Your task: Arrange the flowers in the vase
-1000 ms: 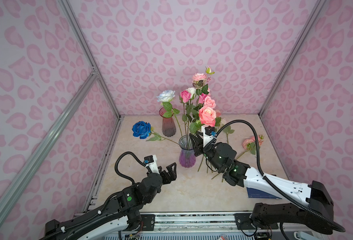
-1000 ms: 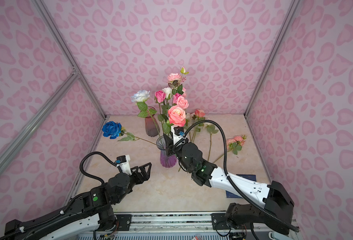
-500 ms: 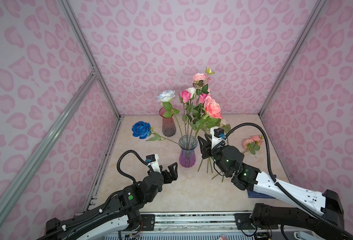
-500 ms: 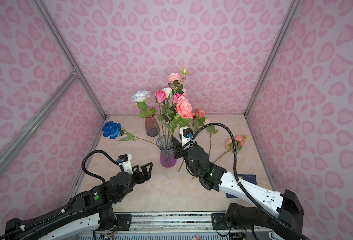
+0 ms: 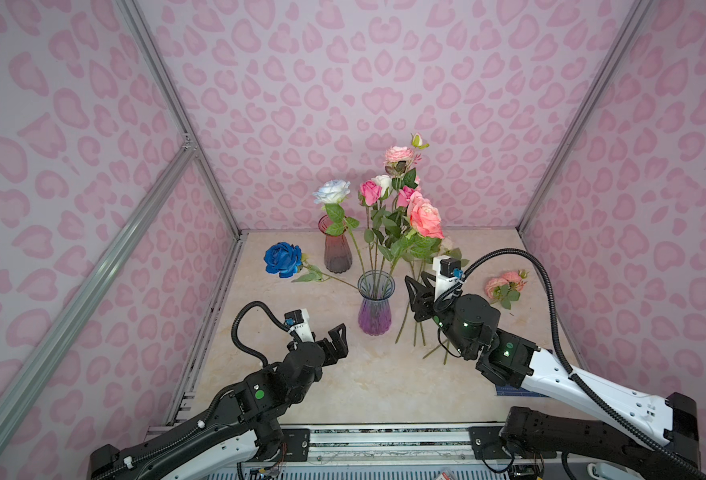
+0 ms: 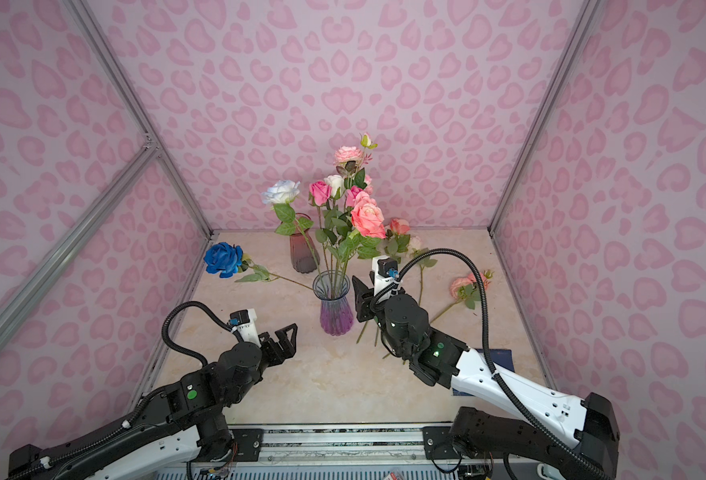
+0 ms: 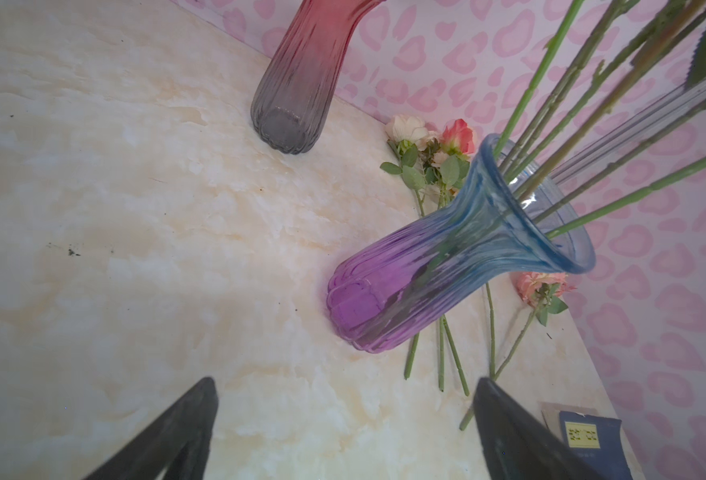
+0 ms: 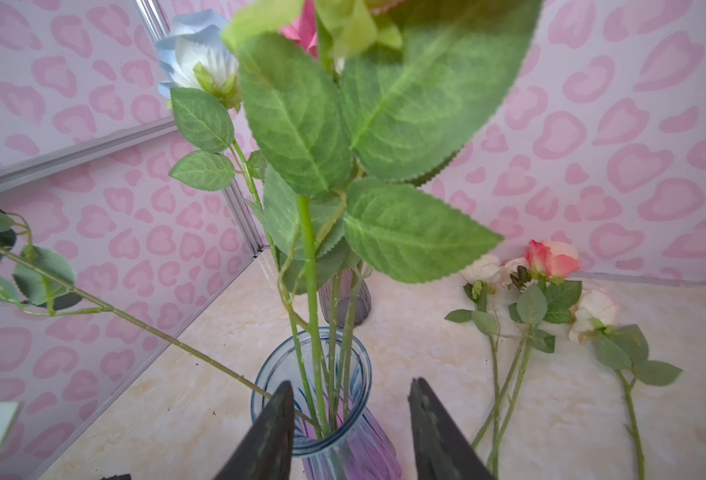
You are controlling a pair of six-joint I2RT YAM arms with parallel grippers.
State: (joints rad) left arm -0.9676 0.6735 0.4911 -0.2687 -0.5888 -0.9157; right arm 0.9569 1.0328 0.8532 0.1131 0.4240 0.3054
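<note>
Though unheld, flowers (image 5: pixel 397 239) just beside right hand (image 5: pixel 417 280).

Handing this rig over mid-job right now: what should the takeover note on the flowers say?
Left gripper: open, empty, near side of the ribbed purple-and-blue glass vase.
Right gripper: open, empty, just right of that vase.
Done: several roses stand in it, the deep blue rose leaning out leftward.
Left: loose pink, coral and cream roses lie on the marble-look table, right of the vase.
</note>
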